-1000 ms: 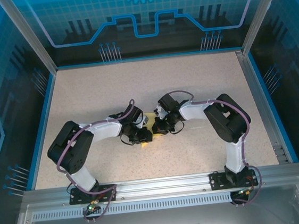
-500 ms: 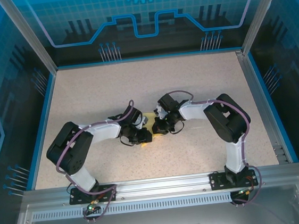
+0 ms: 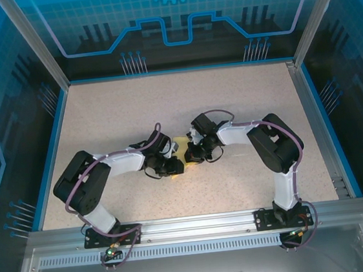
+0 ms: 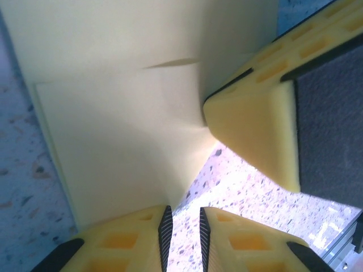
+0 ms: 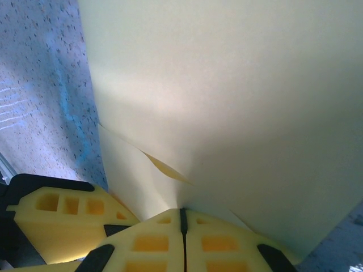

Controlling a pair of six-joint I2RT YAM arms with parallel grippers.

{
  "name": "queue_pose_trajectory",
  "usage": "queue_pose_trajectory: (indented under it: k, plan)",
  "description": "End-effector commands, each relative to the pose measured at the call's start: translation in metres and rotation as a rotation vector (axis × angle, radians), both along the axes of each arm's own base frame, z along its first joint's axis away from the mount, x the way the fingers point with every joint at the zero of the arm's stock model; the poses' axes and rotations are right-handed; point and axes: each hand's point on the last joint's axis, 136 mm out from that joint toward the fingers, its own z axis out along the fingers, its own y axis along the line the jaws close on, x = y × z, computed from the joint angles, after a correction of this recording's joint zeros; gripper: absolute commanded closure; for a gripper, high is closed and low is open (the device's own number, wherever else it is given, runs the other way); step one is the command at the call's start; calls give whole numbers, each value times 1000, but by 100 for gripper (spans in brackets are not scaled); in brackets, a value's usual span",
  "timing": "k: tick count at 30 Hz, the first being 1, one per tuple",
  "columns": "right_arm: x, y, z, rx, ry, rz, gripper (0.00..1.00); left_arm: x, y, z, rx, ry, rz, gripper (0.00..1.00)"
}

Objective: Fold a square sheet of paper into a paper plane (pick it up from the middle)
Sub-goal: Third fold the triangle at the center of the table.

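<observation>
The yellow sheet of paper [image 3: 181,142] lies mid-table, folded over in layers, and both grippers cover most of it. I cannot tell whether it has the paper plane's shape. My right gripper [image 5: 182,211] is shut, with the paper [image 5: 227,96] and a raised fold running into its tips. My left gripper [image 4: 182,218] stands slightly open, with bare table showing in the gap. The paper's [image 4: 113,141] corner ends at the tip of its left finger. In the left wrist view the right gripper's fingers [image 4: 249,130] press the paper's edge. Both the left gripper [image 3: 177,164] and the right gripper [image 3: 189,156] are close together but apart.
The speckled beige table [image 3: 184,103] is bordered by a blue rim [image 3: 52,149] and metal frame posts. Both arms bend inward, their elbows out toward the table's sides. An aluminium rail [image 3: 191,224] runs along the near edge.
The left arm's elbow has slid a little to the left and its wrist has shifted slightly. Both grippers stay at the paper, and the right arm is still.
</observation>
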Motion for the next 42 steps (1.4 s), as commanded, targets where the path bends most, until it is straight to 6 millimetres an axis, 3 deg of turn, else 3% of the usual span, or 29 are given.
queue_pose_trajectory:
  k: [1, 24, 29, 32, 38, 42]
  plan:
    - [-24, -44, -53, -249, 91, -22, 94, -39, 30, -18, 115, 140, 11, 75]
    - [-23, -44, -54, -255, 92, -17, 94, -51, 50, -21, 186, 165, 56, 75]
    - [-23, -44, -54, -257, 92, -16, 94, -47, 53, -14, 183, 151, 102, 75]
    - [-22, -43, -54, -255, 92, -17, 94, -40, 47, 1, 120, 133, 133, 75]
    - [-21, -43, -51, -254, 86, -18, 94, -12, 22, 49, -73, 48, 193, 73]
    - [-20, -42, -50, -251, 85, -21, 94, 5, 3, 64, -173, 39, 209, 73]
